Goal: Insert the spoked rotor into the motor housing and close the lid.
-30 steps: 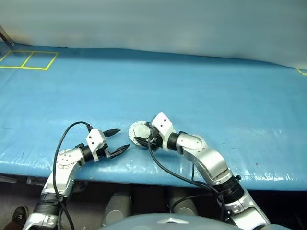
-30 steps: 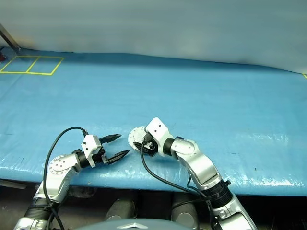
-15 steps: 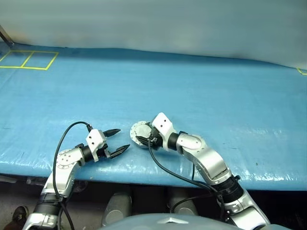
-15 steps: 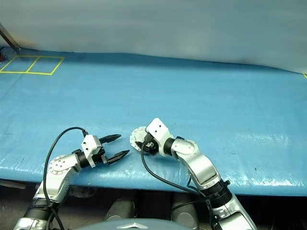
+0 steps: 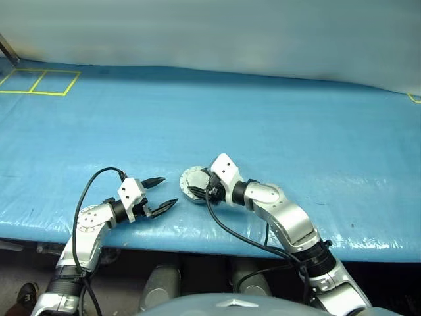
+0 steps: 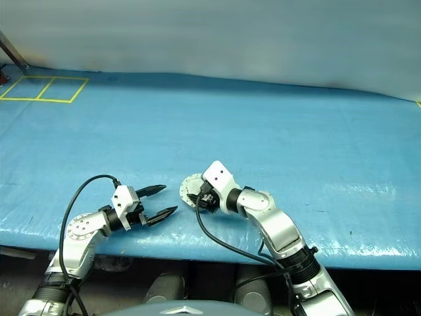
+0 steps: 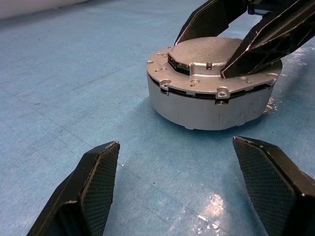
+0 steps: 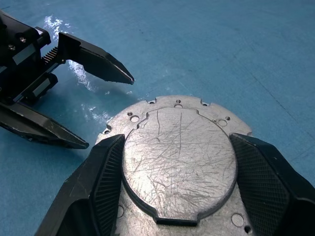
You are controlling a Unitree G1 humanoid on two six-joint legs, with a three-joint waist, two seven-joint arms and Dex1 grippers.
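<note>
Motor assembly at the lid stage, seen from the head and both wrists. The housing (image 7: 214, 101) stood on the blue counter (image 5: 296, 118), close to its near edge and roughly midway along it. The lid (image 8: 179, 152) lay flat on top of the housing, its notched rim lined up with the silver wall, a thin dark seam showing between the two on the side facing the left wrist camera. No copper windings were exposed, and the rotor could not be seen; it was judged to sit inside under the lid, though the pictures cannot confirm this.

The right hand (image 8: 179, 162) reached in from the right with its fingers (image 7: 256, 42) spread to either side of the lid's raised central boss, their tips resting on or just above the lid's flange. Whether they pressed on the boss or merely bracketed it could not be told. The left hand (image 5: 161, 192) hung just left of the housing, its fingers spread wide and holding nothing, pointed at the housing but apart from it.

Progress, as a judgement: insertion appeared done and the lid was in place, so the task was at or near its end. What seemed left was to confirm that the lid sat fully home, given the visible seam, and to draw the right hand clear without shifting it.
</note>
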